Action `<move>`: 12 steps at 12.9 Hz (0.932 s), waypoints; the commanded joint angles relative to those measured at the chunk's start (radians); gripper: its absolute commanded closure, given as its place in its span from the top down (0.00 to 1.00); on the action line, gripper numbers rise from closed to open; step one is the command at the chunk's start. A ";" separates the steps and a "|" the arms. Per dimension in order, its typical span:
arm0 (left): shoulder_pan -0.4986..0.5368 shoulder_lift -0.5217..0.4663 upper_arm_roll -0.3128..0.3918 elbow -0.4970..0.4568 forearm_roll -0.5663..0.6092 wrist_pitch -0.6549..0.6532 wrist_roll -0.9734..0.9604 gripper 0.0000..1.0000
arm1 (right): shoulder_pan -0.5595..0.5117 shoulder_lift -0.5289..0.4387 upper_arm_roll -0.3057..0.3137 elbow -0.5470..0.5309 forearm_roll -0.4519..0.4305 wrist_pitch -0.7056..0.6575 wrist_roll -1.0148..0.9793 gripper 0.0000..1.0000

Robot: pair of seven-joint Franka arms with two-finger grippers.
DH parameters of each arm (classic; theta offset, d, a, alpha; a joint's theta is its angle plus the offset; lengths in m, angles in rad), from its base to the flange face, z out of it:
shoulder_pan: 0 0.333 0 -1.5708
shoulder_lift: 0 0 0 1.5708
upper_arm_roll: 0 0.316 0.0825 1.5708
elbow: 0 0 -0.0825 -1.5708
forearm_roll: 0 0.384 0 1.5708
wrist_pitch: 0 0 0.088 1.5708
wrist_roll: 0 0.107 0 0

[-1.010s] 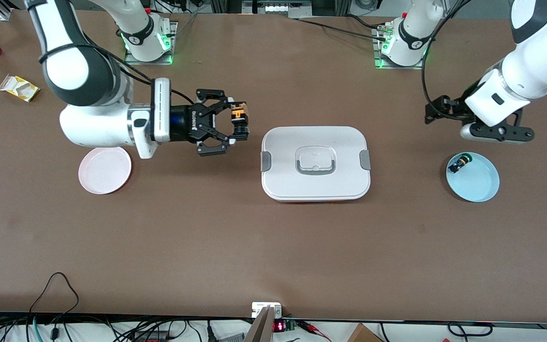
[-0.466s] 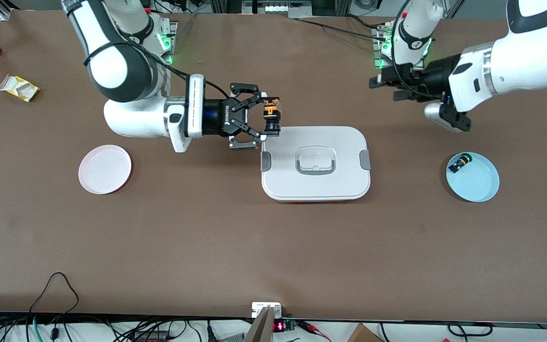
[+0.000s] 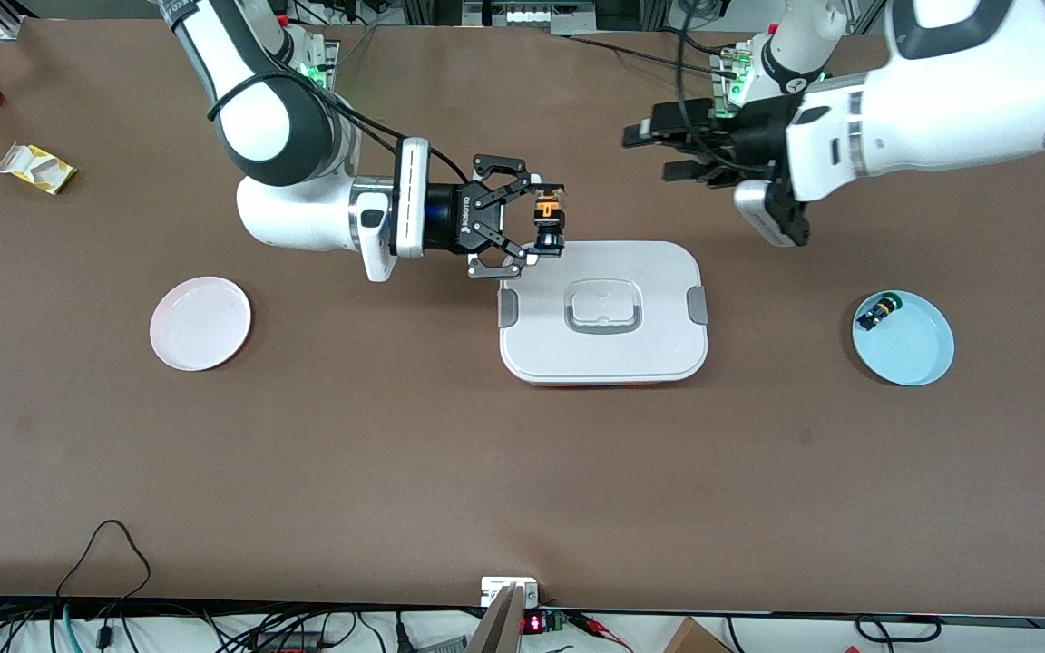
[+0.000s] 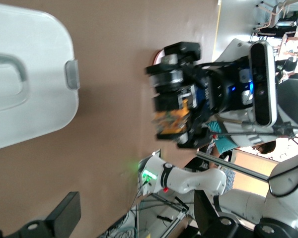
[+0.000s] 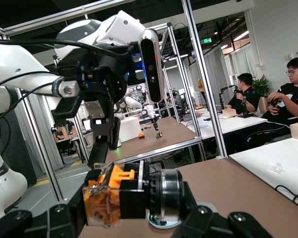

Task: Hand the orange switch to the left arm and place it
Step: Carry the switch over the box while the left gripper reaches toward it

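Orange switch [image 3: 547,220] between right fingers [image 3: 536,255]

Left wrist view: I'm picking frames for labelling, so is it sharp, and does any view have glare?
Left wrist view: the right hand with the orange switch is motion-smeared; front view: evenly lit and crisp; right wrist view: the switch is sharp, bright ceiling lights.

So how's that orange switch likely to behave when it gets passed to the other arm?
The orange switch, shut in the right gripper at the box's edge, looks rigid and probably light. Its round black barrel suggests it could twist or slip between fingers, and would likely roll if dropped. The open left gripper gets little free surface.
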 commanded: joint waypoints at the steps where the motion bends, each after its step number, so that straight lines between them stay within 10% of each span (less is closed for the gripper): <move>1: 0.001 0.036 -0.079 -0.006 -0.030 0.153 0.017 1.00 | 0.020 0.010 -0.004 0.017 0.033 0.031 -0.014 0.01; 12: 0.015 0.116 -0.084 -0.010 -0.214 0.247 0.018 0.98 | 0.024 0.010 -0.004 0.016 0.032 0.060 -0.016 0.01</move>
